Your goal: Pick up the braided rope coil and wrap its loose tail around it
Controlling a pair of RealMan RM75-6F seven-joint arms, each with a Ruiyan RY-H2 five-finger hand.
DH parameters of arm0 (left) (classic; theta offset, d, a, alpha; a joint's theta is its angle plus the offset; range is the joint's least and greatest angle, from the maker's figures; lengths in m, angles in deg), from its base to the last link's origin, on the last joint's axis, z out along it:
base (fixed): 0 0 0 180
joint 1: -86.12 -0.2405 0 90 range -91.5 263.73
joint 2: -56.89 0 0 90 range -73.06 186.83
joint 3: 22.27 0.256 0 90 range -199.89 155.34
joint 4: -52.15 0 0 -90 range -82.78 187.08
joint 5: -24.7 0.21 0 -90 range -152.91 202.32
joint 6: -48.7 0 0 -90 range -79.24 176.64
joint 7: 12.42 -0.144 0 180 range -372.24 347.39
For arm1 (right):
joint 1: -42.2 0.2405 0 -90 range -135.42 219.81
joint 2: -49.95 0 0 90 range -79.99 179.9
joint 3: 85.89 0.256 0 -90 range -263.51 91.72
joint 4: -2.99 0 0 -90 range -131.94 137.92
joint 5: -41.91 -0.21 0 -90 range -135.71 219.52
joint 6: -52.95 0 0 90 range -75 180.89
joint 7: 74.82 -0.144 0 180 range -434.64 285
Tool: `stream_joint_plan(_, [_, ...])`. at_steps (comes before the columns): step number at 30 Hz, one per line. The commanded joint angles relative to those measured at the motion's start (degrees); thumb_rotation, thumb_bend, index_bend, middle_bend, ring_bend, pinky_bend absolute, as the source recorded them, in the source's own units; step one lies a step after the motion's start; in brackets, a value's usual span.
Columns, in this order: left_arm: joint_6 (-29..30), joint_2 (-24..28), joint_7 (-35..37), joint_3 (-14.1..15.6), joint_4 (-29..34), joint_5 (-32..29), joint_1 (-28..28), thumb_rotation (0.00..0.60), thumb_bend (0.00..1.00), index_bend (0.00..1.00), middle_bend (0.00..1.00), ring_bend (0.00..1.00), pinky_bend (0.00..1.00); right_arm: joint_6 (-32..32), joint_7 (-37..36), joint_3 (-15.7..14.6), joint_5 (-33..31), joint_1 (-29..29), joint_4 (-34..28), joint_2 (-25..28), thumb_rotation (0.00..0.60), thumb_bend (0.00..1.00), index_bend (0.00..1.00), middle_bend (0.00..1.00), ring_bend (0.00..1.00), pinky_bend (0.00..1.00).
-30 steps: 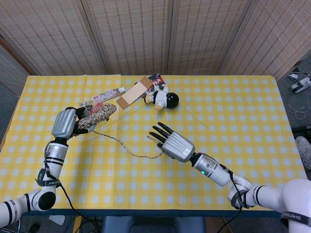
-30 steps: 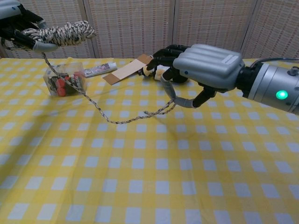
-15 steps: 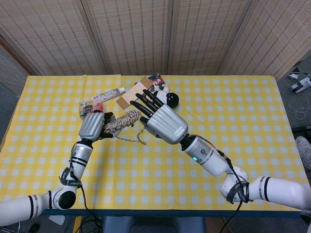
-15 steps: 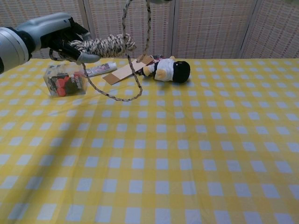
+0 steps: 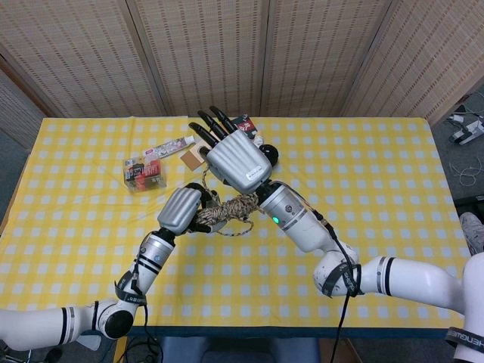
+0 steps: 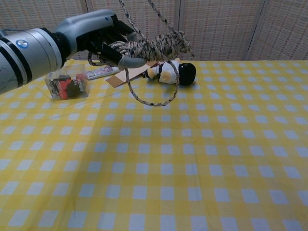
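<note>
- Woven cane screens (image 5: 212,53) close off the back, and a bench (image 5: 378,197) under a yellow-and-white checked cloth fills the floor of the scene.
- The left hand (image 5: 181,210) is up off the bench, fingers clenched round one end of the braided rope coil (image 5: 231,208).
- In the chest view the coil sticks out sideways from that hand, lifted clear above the cloth.
- The loose tail (image 6: 153,91) drops from the coil in a hanging loop below the left hand, and two strands climb out of the top of the chest view.
- The right hand (image 5: 233,155) sits just above and behind the coil, fingers stretched long and apart; whether it is pinching the tail underneath cannot be told.
- Behind the right hand lies a black-and-white plush toy (image 6: 174,72) on the cloth.
- Out beyond the left hand rests a clear box (image 5: 144,173) with red and dark pieces inside, and near it a flat packet (image 5: 168,147) and a brown card (image 6: 127,74).
</note>
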Motion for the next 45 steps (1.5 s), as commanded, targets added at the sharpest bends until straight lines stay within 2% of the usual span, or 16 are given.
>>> stream_joint_plan(1, [-0.1, -0.2, 4.5, -1.3, 1.5, 2.5, 0.1, 0.502, 0.25, 0.72, 0.69, 0.56, 0.25, 0.6, 1.2, -0.6, -2.4, 1.1, 2.2, -1.1, 0.6, 0.37, 0.63, 0.15, 0.0, 0.0])
stream_joint_plan(8, [1.8, 1.5, 14.9, -3.7, 3.1, 6.7, -1.9, 0.514, 0.25, 0.72, 0.69, 0.56, 0.25, 0.2, -1.3, -2.5, -4.2, 0.0, 5.9, -0.9, 0.6, 0.37, 0.63, 0.15, 0.0, 0.0])
stream_joint_plan(12, [3.1, 3.0, 19.9, -4.8, 3.4, 8.2, -3.3, 0.518, 0.25, 0.72, 0.69, 0.56, 0.25, -0.4, -4.7, -3.9, -2.9, -1.4, 8.4, -1.3, 0.6, 0.37, 0.63, 0.16, 0.0, 0.0])
stream_joint_plan(18, [3.6, 6.1, 24.0, -6.8, 3.7, 7.0, -4.8, 0.518, 0.25, 0.72, 0.69, 0.56, 0.25, -0.8, -10.5, -6.0, -0.1, -3.4, 12.8, -2.1, 0.6, 0.37, 0.63, 0.17, 0.0, 0.0])
stream_joint_plan(24, [4.0, 8.1, 26.8, -8.1, 3.3, 5.9, -5.7, 0.516, 0.25, 0.72, 0.69, 0.56, 0.25, -0.2, -13.1, -8.7, 2.2, -4.6, 15.8, -3.2, 0.6, 0.37, 0.63, 0.17, 0.0, 0.0])
stream_joint_plan(35, [4.6, 10.0, 24.2, -10.1, 0.8, -0.2, -5.7, 0.513, 0.25, 0.72, 0.69, 0.56, 0.25, -0.3, -15.0, -13.7, 7.0, -7.4, 17.2, -4.8, 0.6, 0.37, 0.63, 0.17, 0.0, 0.0])
stream_joint_plan(45, [6.6, 8.8, 18.5, -10.7, -1.4, -5.6, -4.4, 0.502, 0.25, 0.72, 0.69, 0.56, 0.25, 1.2, -11.3, -16.8, 9.4, -8.1, 14.1, -5.7, 0.6, 0.37, 0.63, 0.17, 0.0, 0.0])
